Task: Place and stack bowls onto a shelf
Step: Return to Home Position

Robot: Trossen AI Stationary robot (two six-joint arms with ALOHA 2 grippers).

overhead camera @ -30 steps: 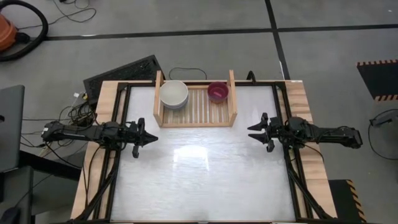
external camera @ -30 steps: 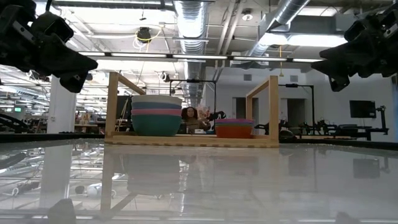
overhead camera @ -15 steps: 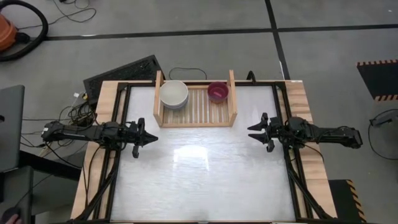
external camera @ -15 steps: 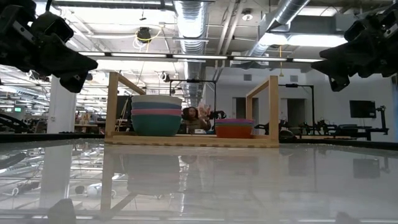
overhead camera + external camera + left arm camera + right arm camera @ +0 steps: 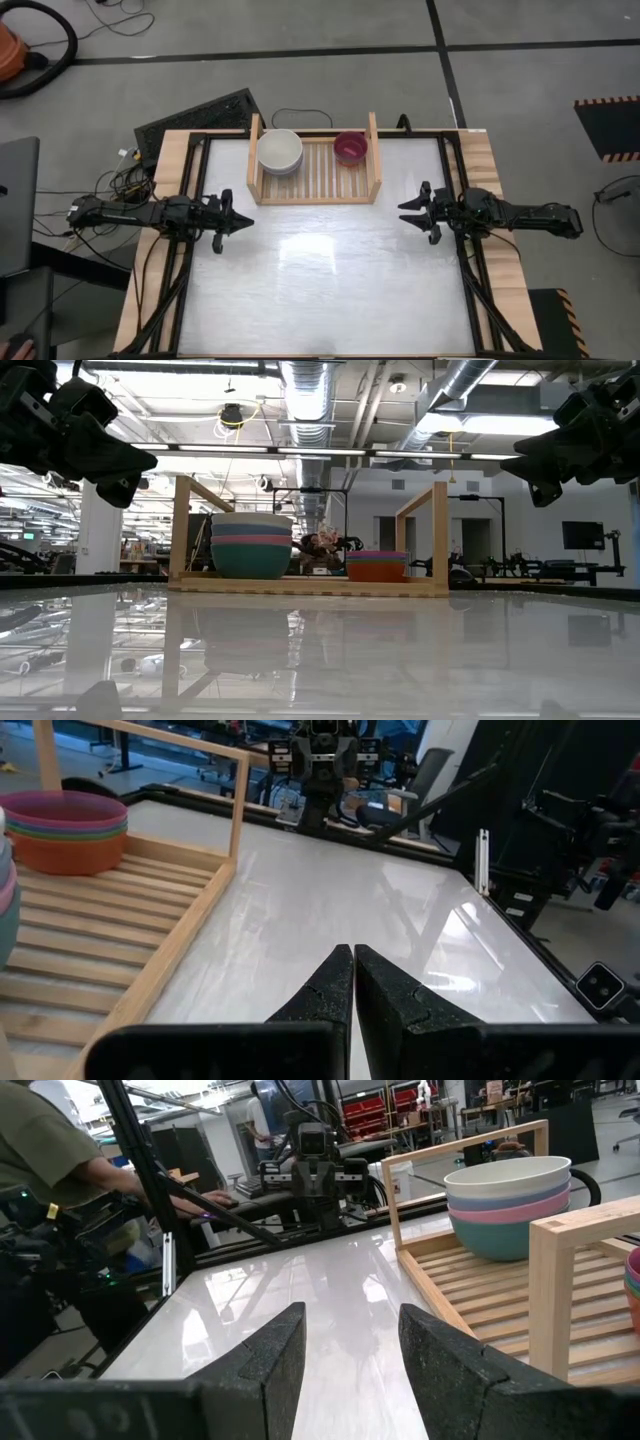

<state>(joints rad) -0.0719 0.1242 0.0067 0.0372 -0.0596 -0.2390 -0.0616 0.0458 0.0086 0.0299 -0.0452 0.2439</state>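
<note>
The wooden shelf point(image 5: 315, 172) stands at the table's far edge. On its slats rests a stack of large bowls point(image 5: 280, 151), cream-white on top over blue, pink and teal point(image 5: 251, 546). A stack of small bowls point(image 5: 350, 147), magenta on top over green and red-orange point(image 5: 377, 566), sits at the shelf's right end. My left gripper point(image 5: 244, 224) hovers shut over the table's left side. My right gripper point(image 5: 404, 213) hovers open over the right side. Neither touches anything.
The white tabletop point(image 5: 330, 270) lies between the two arms, framed by black rails and wooden borders. A black panel point(image 5: 200, 118) and cables lie beyond the far left corner. A person's arm and sleeve point(image 5: 60, 1150) show beside the table in the right wrist view.
</note>
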